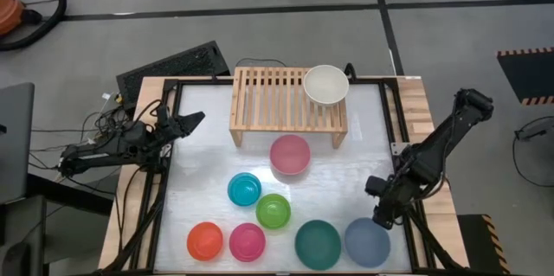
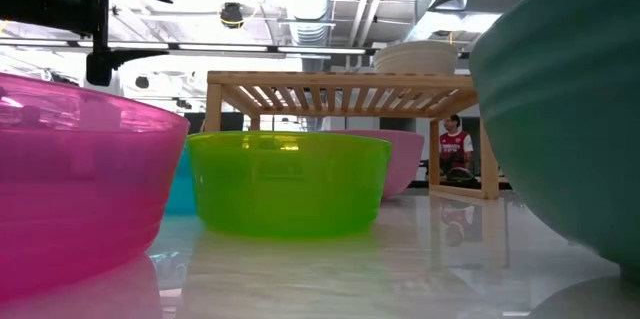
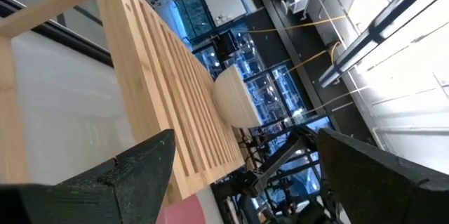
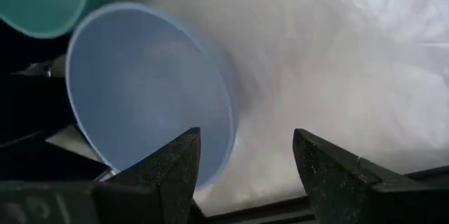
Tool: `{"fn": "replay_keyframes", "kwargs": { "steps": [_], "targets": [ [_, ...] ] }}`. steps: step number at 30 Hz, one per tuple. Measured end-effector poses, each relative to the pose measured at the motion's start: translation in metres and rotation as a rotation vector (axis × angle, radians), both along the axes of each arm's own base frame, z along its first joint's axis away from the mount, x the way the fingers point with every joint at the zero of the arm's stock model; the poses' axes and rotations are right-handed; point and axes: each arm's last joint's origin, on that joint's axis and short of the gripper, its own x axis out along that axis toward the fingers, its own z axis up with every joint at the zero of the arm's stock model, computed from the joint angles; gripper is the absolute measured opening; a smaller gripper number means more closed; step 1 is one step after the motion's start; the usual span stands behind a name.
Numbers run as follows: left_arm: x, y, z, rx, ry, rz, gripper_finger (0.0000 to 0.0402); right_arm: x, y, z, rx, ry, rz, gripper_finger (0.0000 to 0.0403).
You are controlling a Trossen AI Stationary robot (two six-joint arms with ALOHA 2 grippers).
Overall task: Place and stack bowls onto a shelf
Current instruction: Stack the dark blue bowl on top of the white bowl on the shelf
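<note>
The step in hand looks like the pick of the slate blue bowl [image 1: 368, 243] at the bench's [image 1: 208, 181] near right corner: the right claw [image 4: 245, 155] hovers part open and empty at its rim, not touching, and next must straddle that rim and close. Farther off, the white bowl [image 1: 325, 84] sits on the shelf [image 1: 268, 99]; the left claw [image 1: 192, 120] waits spread left of the shelf

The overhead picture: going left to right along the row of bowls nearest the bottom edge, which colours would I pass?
Red-orange bowl → magenta bowl → dark teal bowl → slate blue bowl, with the right arm's open tool hovering at that last bowl's rim.
</note>
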Motion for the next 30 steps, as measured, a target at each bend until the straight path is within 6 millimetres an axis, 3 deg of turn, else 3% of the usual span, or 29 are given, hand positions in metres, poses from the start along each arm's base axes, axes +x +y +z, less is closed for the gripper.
{"fn": "replay_keyframes", "kwargs": {
  "steps": [18,22,27,30],
  "targets": [
    [0.0,0.001,-0.003,-0.012,0.023,0.021,0.0332,0.028,0.035,-0.063,-0.147,0.149,0.167,0.0243],
    [0.0,0.001,-0.003,-0.013,0.022,0.021,0.0332,0.035,0.044,-0.079,-0.115,0.18,0.231,0.0187],
    [0.0,0.001,-0.003,-0.015,0.02,0.02,0.0332,0.041,0.051,-0.089,-0.063,0.197,0.268,0.0052],
    [0.0,0.001,-0.002,-0.016,0.018,0.02,0.0332,0.04,0.049,-0.084,-0.066,0.195,0.25,0.0037]
  ]
}}
